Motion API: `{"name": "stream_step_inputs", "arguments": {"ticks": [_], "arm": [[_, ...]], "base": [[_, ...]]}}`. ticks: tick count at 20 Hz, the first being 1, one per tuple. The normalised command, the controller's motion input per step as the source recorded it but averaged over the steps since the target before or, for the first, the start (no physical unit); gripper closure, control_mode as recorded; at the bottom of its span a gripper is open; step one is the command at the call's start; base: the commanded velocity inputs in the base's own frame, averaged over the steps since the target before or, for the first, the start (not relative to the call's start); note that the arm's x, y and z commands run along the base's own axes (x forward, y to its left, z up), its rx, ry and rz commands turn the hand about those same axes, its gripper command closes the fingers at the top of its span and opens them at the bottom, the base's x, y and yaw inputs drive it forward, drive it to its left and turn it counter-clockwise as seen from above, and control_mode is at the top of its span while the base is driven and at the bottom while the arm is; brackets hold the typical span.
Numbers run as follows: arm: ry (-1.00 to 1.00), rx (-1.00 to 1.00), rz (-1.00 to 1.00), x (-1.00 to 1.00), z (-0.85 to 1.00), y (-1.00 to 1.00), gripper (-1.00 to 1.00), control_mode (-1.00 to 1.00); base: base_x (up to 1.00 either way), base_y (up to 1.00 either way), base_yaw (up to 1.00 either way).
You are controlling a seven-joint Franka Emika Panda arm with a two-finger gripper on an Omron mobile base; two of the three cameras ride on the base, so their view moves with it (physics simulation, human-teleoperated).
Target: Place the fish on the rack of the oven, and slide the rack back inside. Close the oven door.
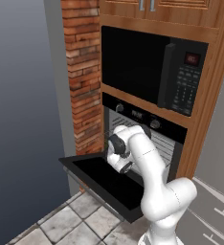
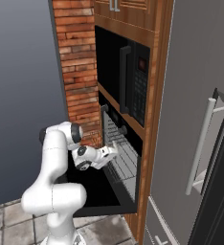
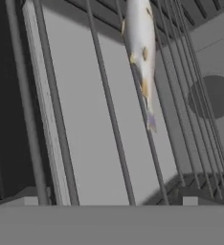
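Observation:
The fish (image 3: 141, 52), pale grey-white with orange specks, lies along the wires of the rack (image 3: 109, 110) in the hand view, some way ahead of my fingertips. My gripper (image 2: 113, 146) is at the mouth of the oven (image 1: 142, 115), over the dropped-open oven door (image 1: 104, 179). It stands open with nothing between its fingers. The silvery rack (image 2: 126, 162) shows inside the oven's ribbed cavity, and the oven's rear wall with a round dark fan disc lies beyond it.
A black microwave (image 1: 152, 67) with a keypad sits above the oven in a wooden cabinet. A brick column (image 1: 83, 72) stands to the left. A grey fridge (image 2: 200, 119) with a long handle is to the right. Tiled floor (image 1: 71, 225) lies below the door.

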Motion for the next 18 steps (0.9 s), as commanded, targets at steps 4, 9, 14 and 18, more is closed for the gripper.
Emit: {"name": "stream_step_inputs", "arguments": {"ticks": [4,9,14,18], "arm": [[-0.12,-0.12,-0.14,0.26,0.0,-0.61,-1.0,-1.0],[-0.05,-0.11,-0.14,0.34,0.0,-0.66,-1.0,-1.0],[0.01,-0.03,-0.12,0.25,0.07,-0.64,-1.0,-1.0],[0.06,0.0,-0.05,-0.04,0.43,-0.1,-1.0,-1.0]], "base": [[0.0,0.0,0.0],[0.0,0.0,0.0],[0.0,0.0,0.0],[0.0,0.0,0.0]]}}
